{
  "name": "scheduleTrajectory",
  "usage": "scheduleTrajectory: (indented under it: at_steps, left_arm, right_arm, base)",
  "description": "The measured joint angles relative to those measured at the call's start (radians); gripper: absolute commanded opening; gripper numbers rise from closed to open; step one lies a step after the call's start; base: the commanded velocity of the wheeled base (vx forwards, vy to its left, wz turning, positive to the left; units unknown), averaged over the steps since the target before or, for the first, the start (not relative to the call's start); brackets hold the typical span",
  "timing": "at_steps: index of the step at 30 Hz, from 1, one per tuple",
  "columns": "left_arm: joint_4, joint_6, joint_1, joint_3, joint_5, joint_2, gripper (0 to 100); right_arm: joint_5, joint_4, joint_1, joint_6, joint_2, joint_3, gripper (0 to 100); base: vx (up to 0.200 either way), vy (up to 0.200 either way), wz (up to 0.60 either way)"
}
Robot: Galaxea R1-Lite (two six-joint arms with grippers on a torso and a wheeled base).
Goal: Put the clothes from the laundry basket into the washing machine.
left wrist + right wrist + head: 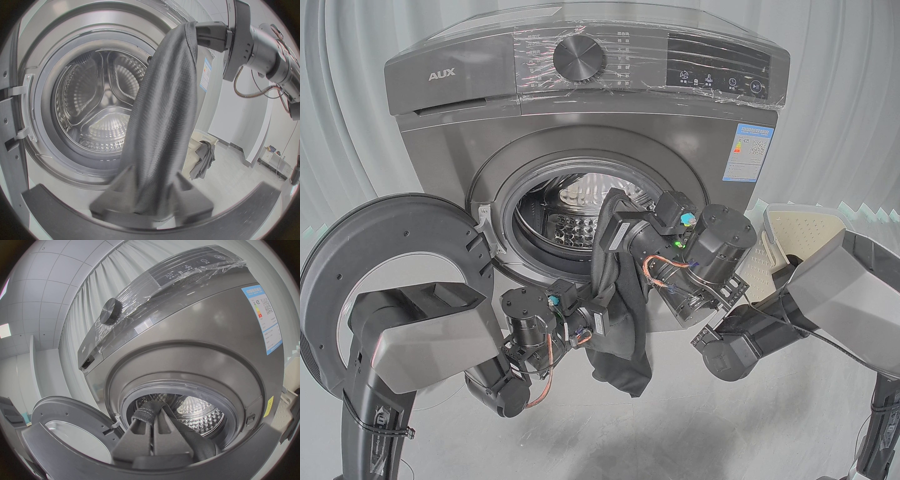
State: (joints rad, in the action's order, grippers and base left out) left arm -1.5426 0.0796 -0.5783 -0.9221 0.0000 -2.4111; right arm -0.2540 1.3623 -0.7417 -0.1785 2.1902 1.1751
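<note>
Black cloth (625, 294) held by the right gripper at the washer (456, 144) mouth.

Head view: I see the right gripper (612, 209) pinching the cloth's top end at the drum (575, 212) opening. The left gripper (608, 320) is closing on it lower and nearer. The door (381, 231) stands open at left, the basket (800, 231) at right. Left wrist: my left fingers (187, 197) close on the cloth (162, 118) from both sides, and a grey garment (204, 157) drapes over the far basket (194, 144). Right wrist: the right gripper (153, 427) is narrow, gripping the cloth (146, 412) before the drum (200, 418).
</note>
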Motion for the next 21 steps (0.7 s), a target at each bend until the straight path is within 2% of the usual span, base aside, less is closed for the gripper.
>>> scheduleTrajectory:
  at_steps: [6, 12, 18, 21]
  left_arm:
    - [-0.003, 0.000, 0.000, 0.036, -0.002, 0.025, 0]
    - [-0.005, 0.000, 0.001, 0.172, -0.020, 0.116, 0]
    - [-0.005, 0.000, 0.032, 0.329, -0.081, 0.229, 0]
    - [-0.006, 0.000, 0.079, 0.387, -0.120, 0.285, 0]
  right_arm:
    - [0.001, 0.001, 0.016, 0.003, 0.001, -0.022, 0]
    - [0.003, 0.001, 0.036, 0.003, 0.001, -0.037, 0]
    - [0.011, 0.008, 0.049, 0.003, -0.007, -0.065, 0]
    - [0.017, 0.016, 0.060, 0.003, -0.021, -0.095, 0]
  base:
    - [0.000, 0.000, 0.00]
    - [0.000, 0.000, 0.00]
    - [0.000, 0.000, 0.00]
    - [0.000, 0.000, 0.00]
